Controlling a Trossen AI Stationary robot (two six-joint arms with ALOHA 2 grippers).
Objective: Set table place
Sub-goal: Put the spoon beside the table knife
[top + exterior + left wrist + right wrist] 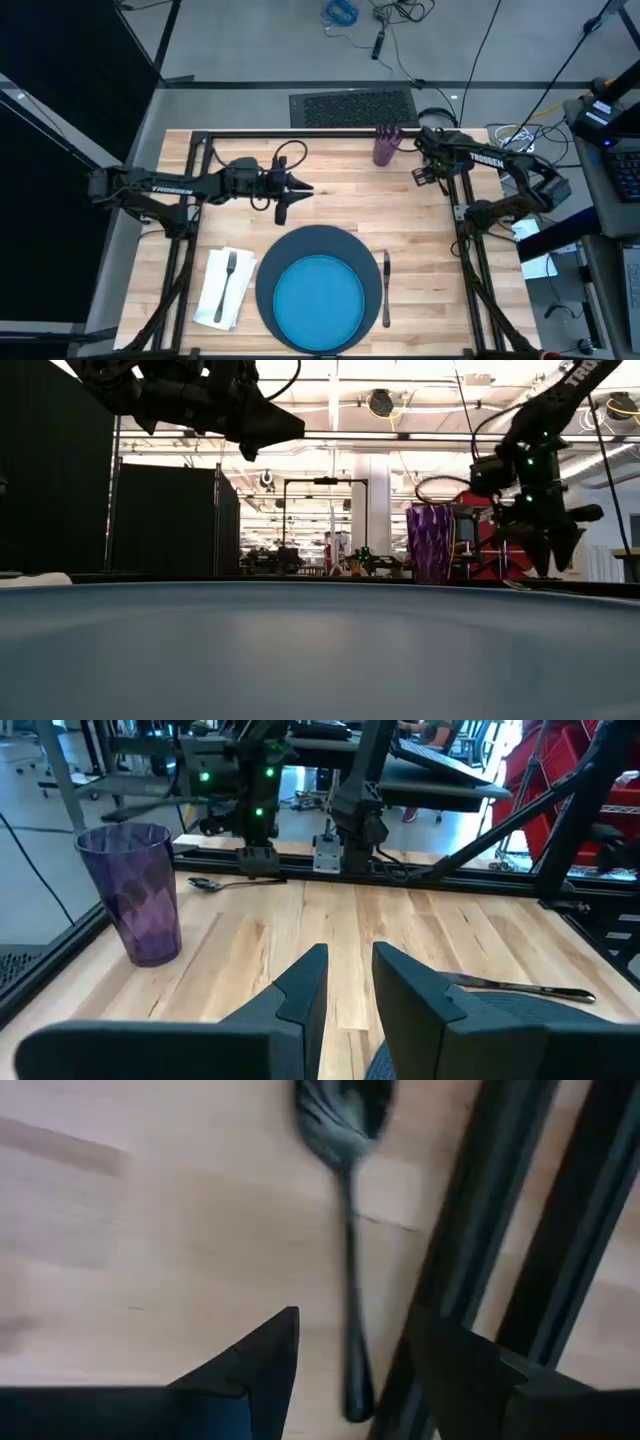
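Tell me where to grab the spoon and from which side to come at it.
Take the spoon by its thin handle, near mid-length, coming straight down from above. It lies flat on the table close beside the black frame rail, so the fingers should straddle the handle crosswise. The right tool hangs open over the handle's end.

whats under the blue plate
The blue plate sits on the dark grey charger, whose rim shows all around it. The charger's middle and the table beneath are covered.

Bright, even overhead light on table (pixel 340 195), soft shadows. Low view backlit: ceiling lamps glare, both arms silhouetted, blue plate (pixel 320 650) blurred in foreground. Right wrist view motion-blurred, spoon (pixel 345 1200) smeared. Left wrist view sharp.
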